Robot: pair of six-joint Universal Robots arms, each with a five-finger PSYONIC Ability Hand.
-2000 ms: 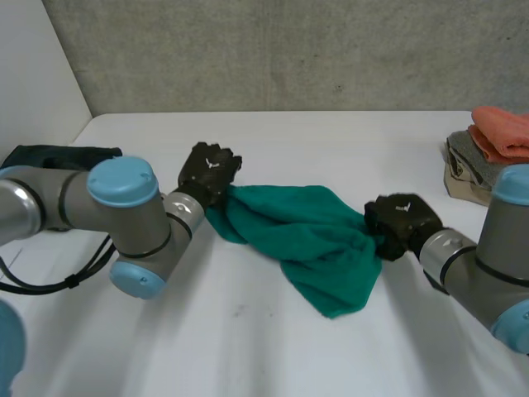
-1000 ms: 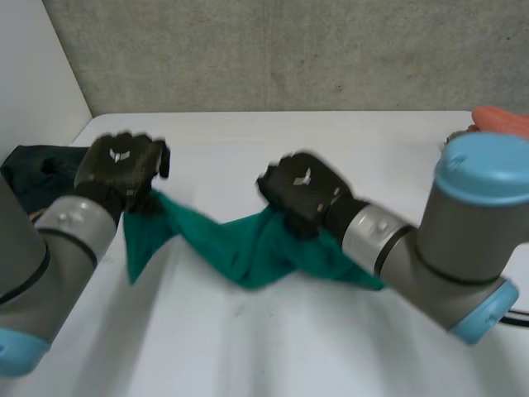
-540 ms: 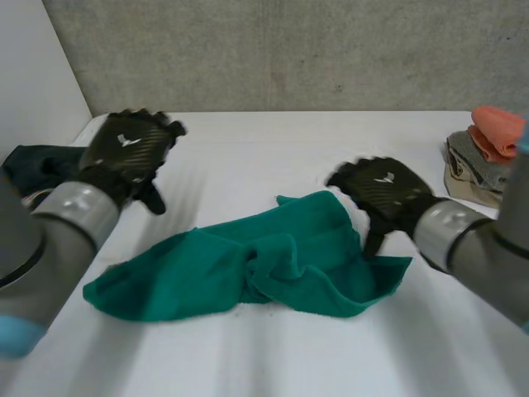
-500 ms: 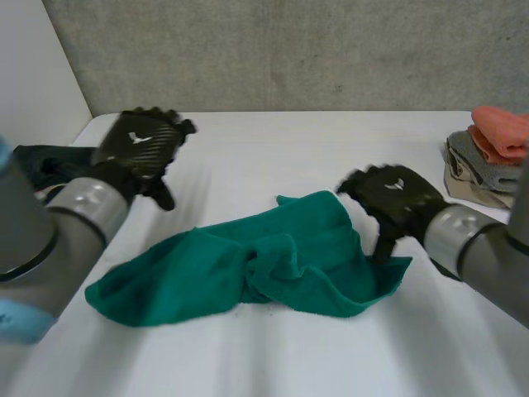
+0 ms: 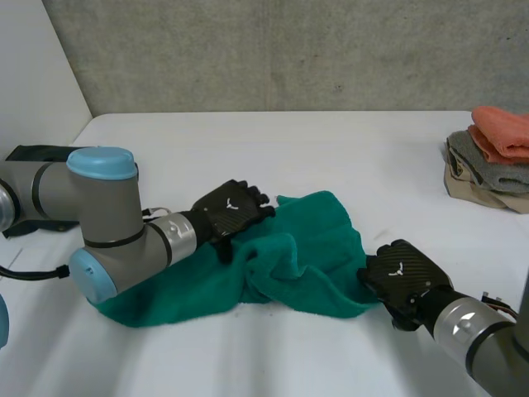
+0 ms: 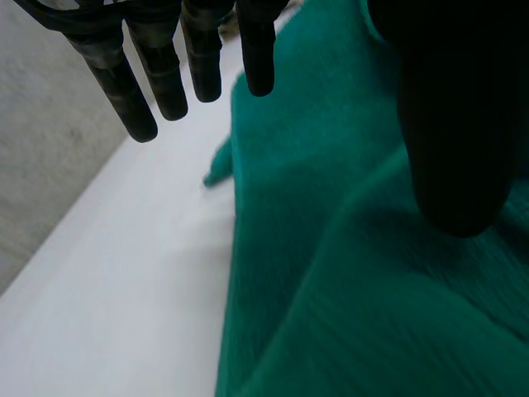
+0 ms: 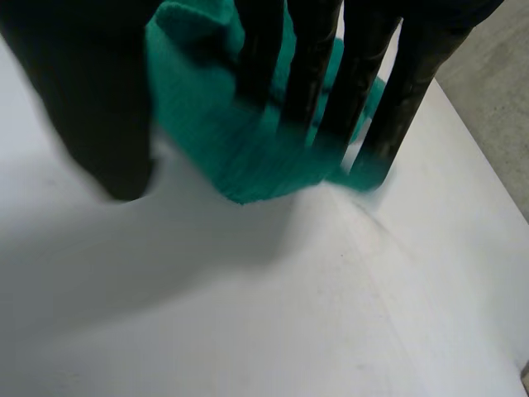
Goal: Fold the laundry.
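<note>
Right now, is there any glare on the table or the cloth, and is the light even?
Head view: no glare on the white table; soft, even light, the green cloth darker only in its folds. Left wrist view: the left hand has a thumb that is a flat black mass. Right wrist view: the right hand likewise.

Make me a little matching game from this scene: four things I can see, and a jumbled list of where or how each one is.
Things:
1. left hand
2. right hand
3. green cloth
4. folded pile

Places or states:
A. lying crumpled in the middle of the table
B. stacked at the table's right edge, orange piece on top
C. over the cloth's far edge, fingers straight
D. at the cloth's near right corner, fingers straight

Pairs: 1-C, 2-D, 3-A, 4-B
</note>
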